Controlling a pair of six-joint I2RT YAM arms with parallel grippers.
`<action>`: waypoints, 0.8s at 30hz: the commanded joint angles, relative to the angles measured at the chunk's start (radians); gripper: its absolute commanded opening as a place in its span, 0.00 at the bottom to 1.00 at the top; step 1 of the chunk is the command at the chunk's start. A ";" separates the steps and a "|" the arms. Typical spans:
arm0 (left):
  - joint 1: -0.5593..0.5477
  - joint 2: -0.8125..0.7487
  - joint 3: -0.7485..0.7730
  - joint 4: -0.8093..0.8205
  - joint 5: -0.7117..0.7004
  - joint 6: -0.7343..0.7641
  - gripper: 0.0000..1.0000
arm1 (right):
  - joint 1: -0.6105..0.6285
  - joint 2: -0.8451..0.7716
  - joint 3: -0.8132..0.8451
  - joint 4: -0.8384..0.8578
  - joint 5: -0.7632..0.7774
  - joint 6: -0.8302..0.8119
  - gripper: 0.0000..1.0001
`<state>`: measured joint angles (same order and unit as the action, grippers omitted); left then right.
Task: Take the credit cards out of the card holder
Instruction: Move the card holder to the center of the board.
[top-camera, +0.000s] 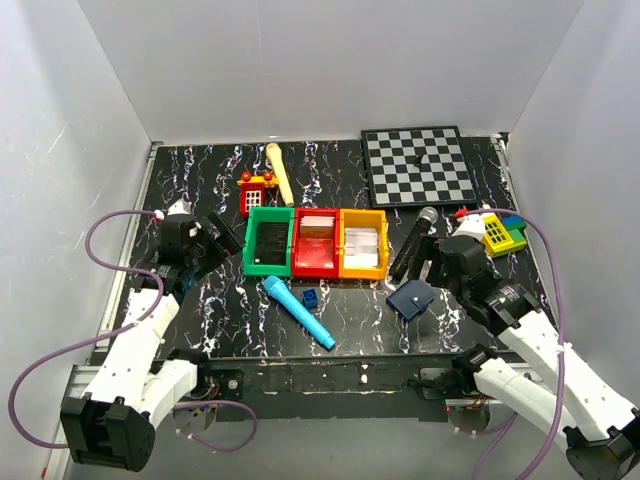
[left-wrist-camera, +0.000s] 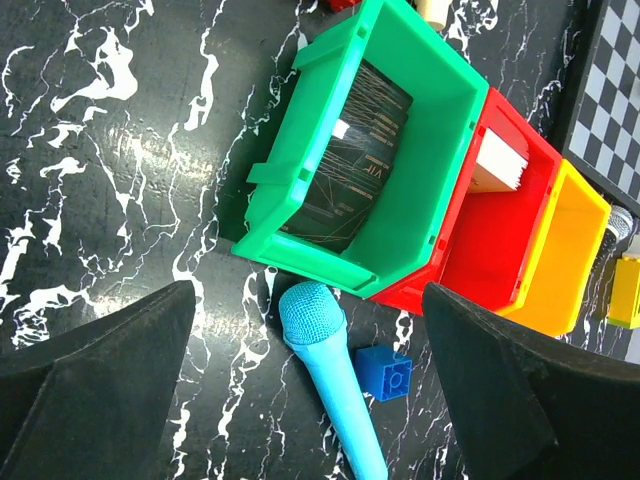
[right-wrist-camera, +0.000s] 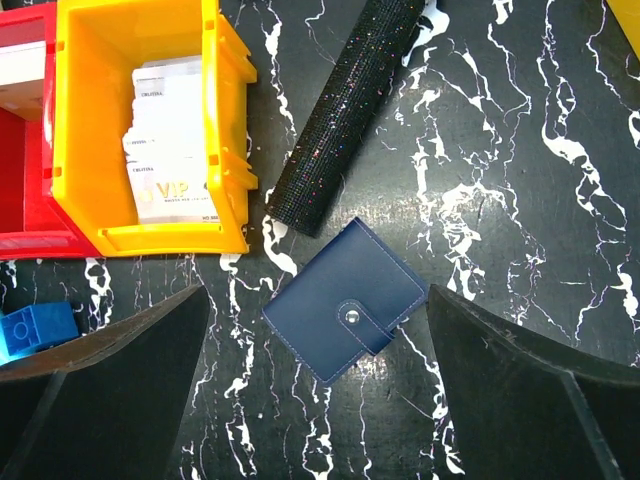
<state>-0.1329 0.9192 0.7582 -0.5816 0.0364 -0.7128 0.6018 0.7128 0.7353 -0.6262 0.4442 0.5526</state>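
I take my bearings on the crowded table (top-camera: 230, 320) from the yellow bin (right-wrist-camera: 170, 238). My right gripper (right-wrist-camera: 316, 330) hangs over the patch just off that bin's near right corner, its fingers spread wide and holding nothing. My left gripper (left-wrist-camera: 308, 310) is just as spread and empty, well off on the yellow bin's other side, by the red bin (left-wrist-camera: 490, 230) and the green bin (left-wrist-camera: 320, 262). The black glitter microphone (right-wrist-camera: 345, 110) lies slanted beside the yellow bin's right wall. Its lower end is just beside the card holder (right-wrist-camera: 325, 290), and I cannot tell whether they touch.

The card holder lies flat and cornerwise under my right fingers, folded shut. Its strap (right-wrist-camera: 372, 322) is snapped over the edge facing away from the yellow bin.

As I read it, the step in hand is getting hold of the closed holder. It is thin and will likely skate on this slick top. I would turn the wrist until the fingers straddle two opposite edges, then descend on the half away from the microphone and close gently. The snap should need a pull, so I would pin the body before lifting the strap.
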 joint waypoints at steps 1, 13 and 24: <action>0.001 -0.072 -0.016 -0.009 0.008 0.047 0.98 | -0.002 0.007 -0.007 0.007 0.027 0.029 0.98; -0.092 -0.108 -0.076 0.094 0.171 0.110 0.98 | -0.186 -0.012 -0.100 -0.099 -0.076 0.199 0.97; -0.336 -0.059 -0.115 0.098 0.056 -0.003 0.98 | -0.293 0.069 -0.235 -0.041 -0.239 0.267 0.89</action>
<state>-0.4187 0.8501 0.6727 -0.5003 0.1432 -0.6571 0.3130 0.7631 0.5377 -0.7067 0.2642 0.7670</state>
